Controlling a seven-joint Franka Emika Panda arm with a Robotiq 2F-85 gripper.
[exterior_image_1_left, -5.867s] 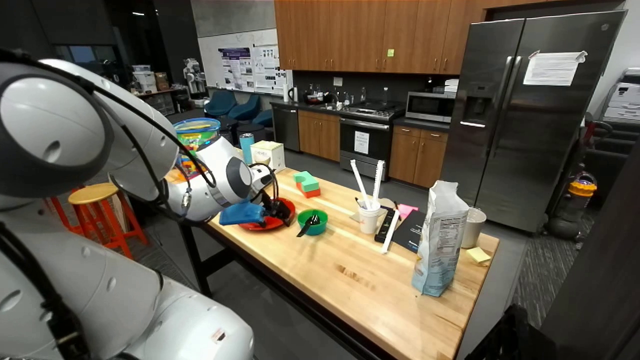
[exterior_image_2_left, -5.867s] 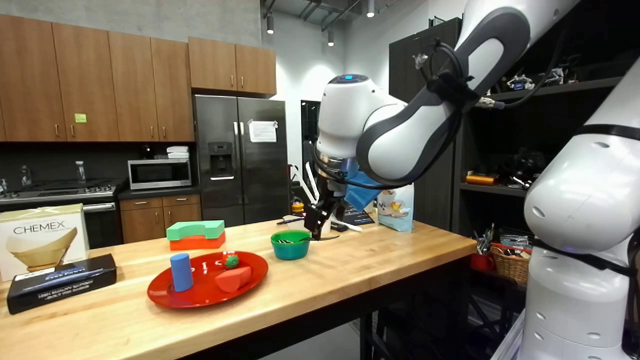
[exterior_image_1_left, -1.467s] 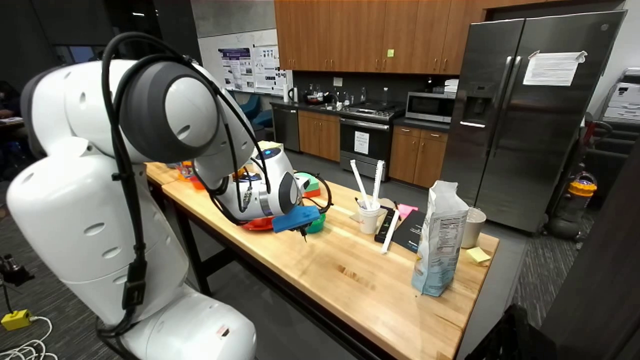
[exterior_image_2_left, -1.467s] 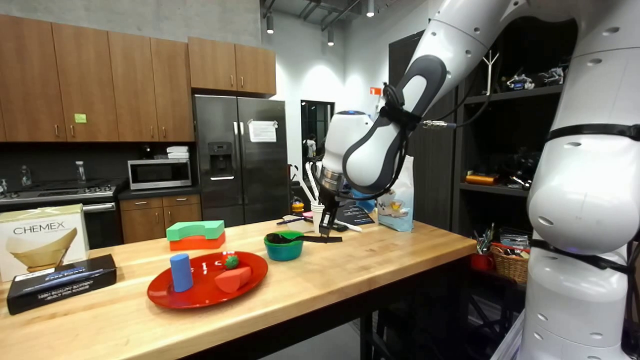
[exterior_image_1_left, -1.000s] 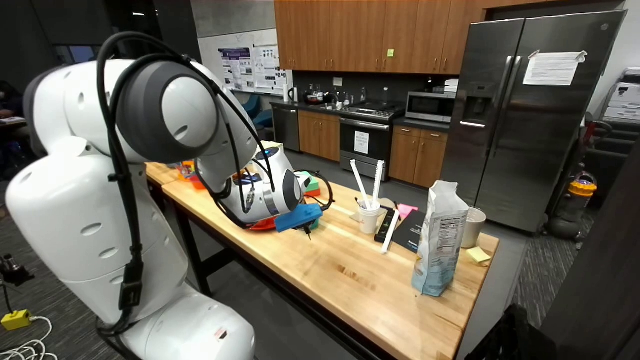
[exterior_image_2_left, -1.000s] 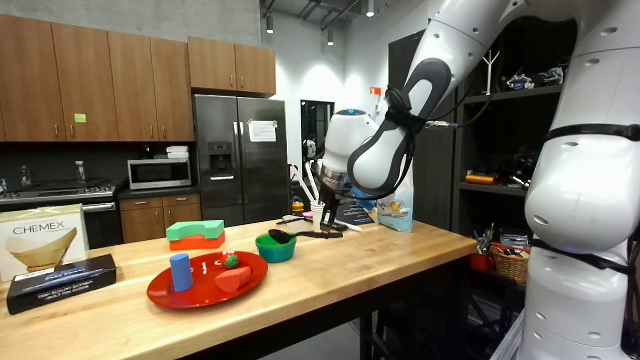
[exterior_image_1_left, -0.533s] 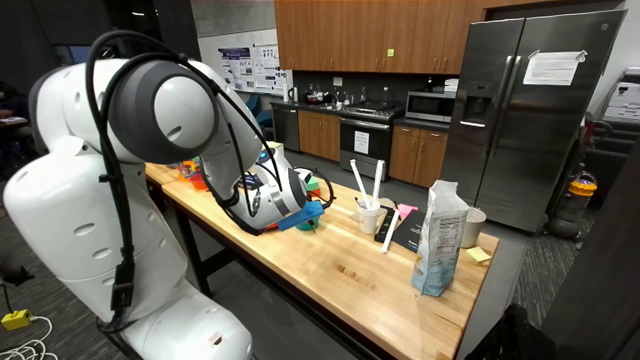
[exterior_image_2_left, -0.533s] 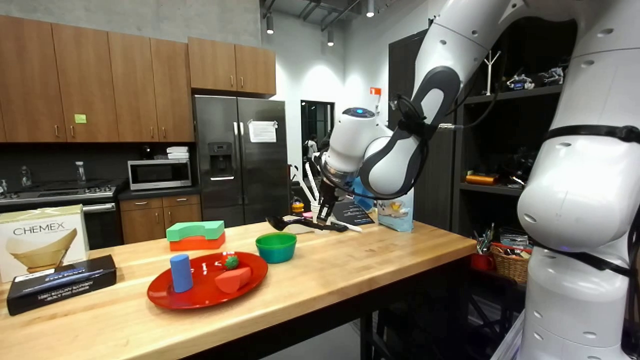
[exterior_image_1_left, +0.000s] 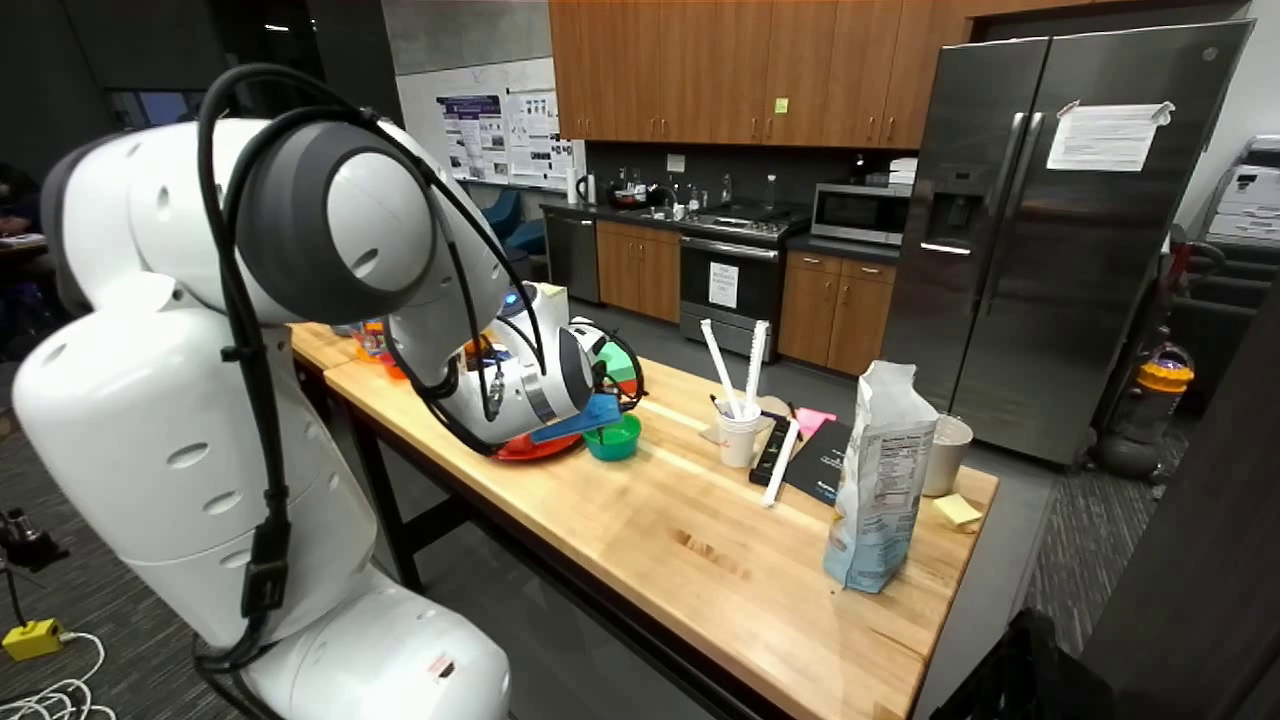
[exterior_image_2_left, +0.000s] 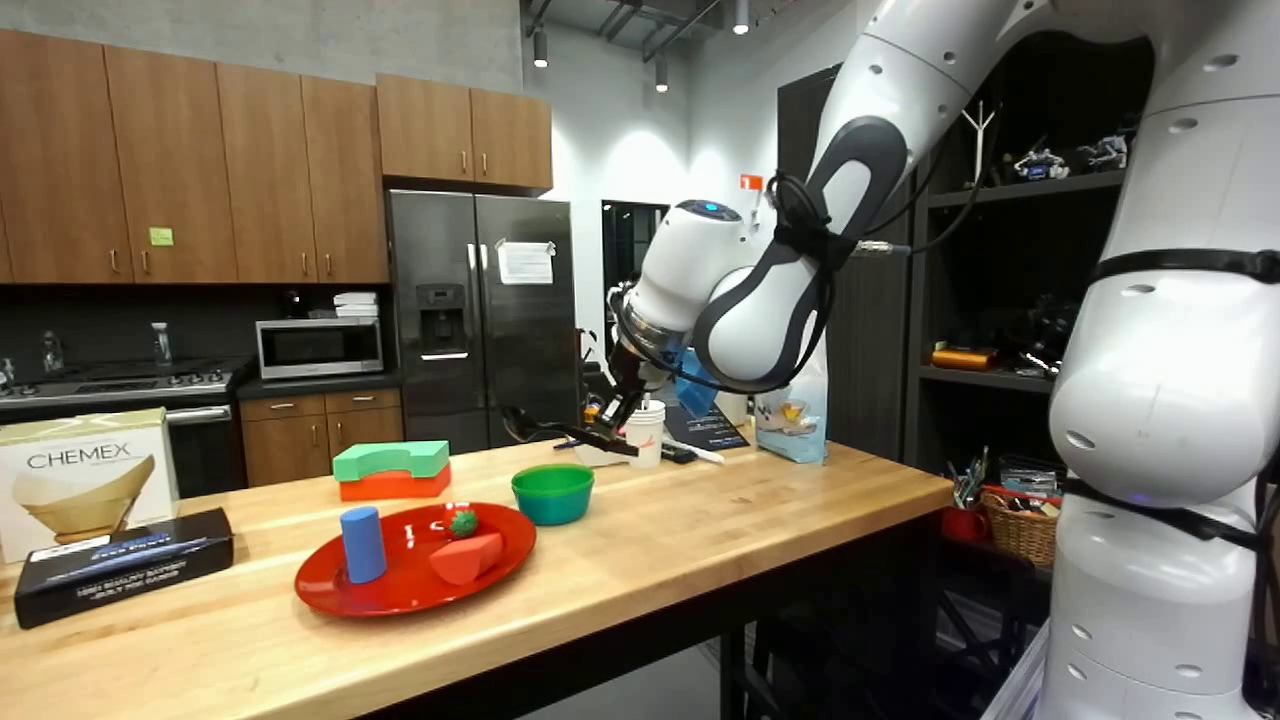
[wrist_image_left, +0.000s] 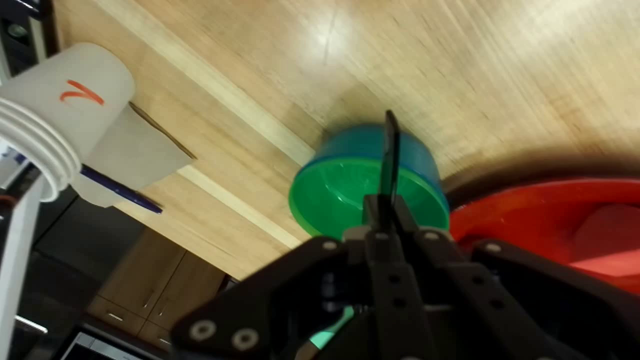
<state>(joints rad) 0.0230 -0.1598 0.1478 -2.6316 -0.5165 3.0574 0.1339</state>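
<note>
I've got the gripper (wrist_image_left: 380, 220) pinched down narrow on a black spoon (wrist_image_left: 390, 155), handle btwn the fingertips, spoon up off the wooden table (exterior_image_2_left: 720, 510). Wrist view gives me the pinch close up: handle end pokes out ahead of the tips, but the scoop's hidden from me. In an exterior view I get the scoop (exterior_image_2_left: 517, 424), sticking out left of the hand, w/ the handle end a bit lower. In an exterior view the blue piece (exterior_image_1_left: 585, 418) on the wrist blocks the fingertips & I can't make out the spoon.

Green bowl (wrist_image_left: 360, 145) sits on the tabletop, lower than the hand & near it; wrist view looks into it, w/ the handle crossing in front. Red plate (exterior_image_2_left: 410, 588) is beside the bowl, opp. side of the hand from the white cups (wrist_image_left: 92, 117). Wrist view catches only a red wedge (wrist_image_left: 607, 235) on it; blue cylinder (exterior_image_2_left: 363, 545) & strawberry-like pc (exterior_image_2_left: 463, 521) show in an exterior view. Cups are near the hand; their orange mark is plainest in wrist view, as is the dark blue pen (wrist_image_left: 122, 191) by them. White sticks (exterior_image_1_left: 757, 362) standing in them: clearest in an exterior view. Tall bag (exterior_image_1_left: 880, 490), farther from the hand past the cups, shows in both exterior views, not wrist.
</note>
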